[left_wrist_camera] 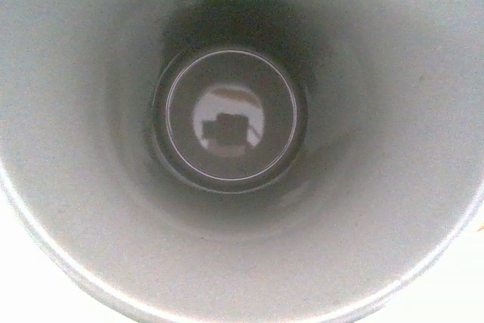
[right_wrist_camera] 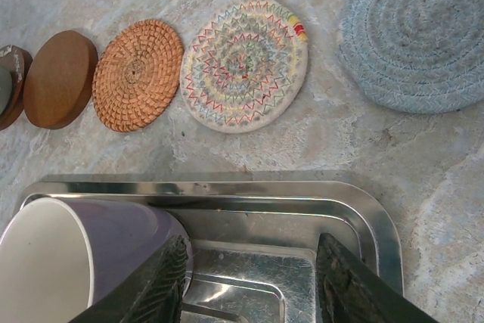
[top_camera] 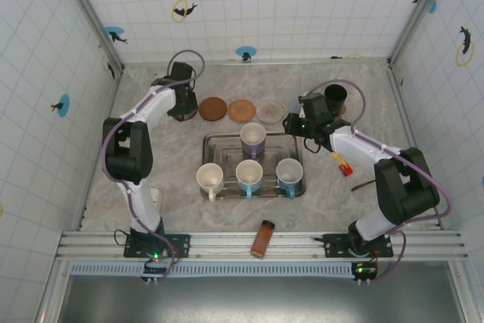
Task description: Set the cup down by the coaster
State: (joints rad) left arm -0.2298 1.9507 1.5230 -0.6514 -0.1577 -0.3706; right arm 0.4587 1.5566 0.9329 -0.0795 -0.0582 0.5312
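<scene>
A pale grey cup [left_wrist_camera: 227, 262] fills the left wrist view, seen straight down to its glossy bottom. My left gripper [top_camera: 182, 109] is low at the far left, just left of the dark brown coaster [top_camera: 212, 108], and is shut on the cup; its fingers are hidden. An orange woven coaster [top_camera: 242, 110] and a pale multicoloured coaster [top_camera: 270, 112] continue the row. My right gripper [right_wrist_camera: 253, 285] hangs open over the tray's [right_wrist_camera: 363, 202] far right corner. Its left finger is next to the purple cup [right_wrist_camera: 113, 240] and nothing is between its fingers.
The steel tray [top_camera: 208, 141] holds the purple cup [top_camera: 252, 138], a white cup [top_camera: 210, 179] and two blue cups [top_camera: 249, 175] [top_camera: 289, 173]. A blue-grey coaster [right_wrist_camera: 412, 35] lies right of the row. A black cup [top_camera: 336, 96] stands far right, a brown bottle [top_camera: 263, 238] at the near edge.
</scene>
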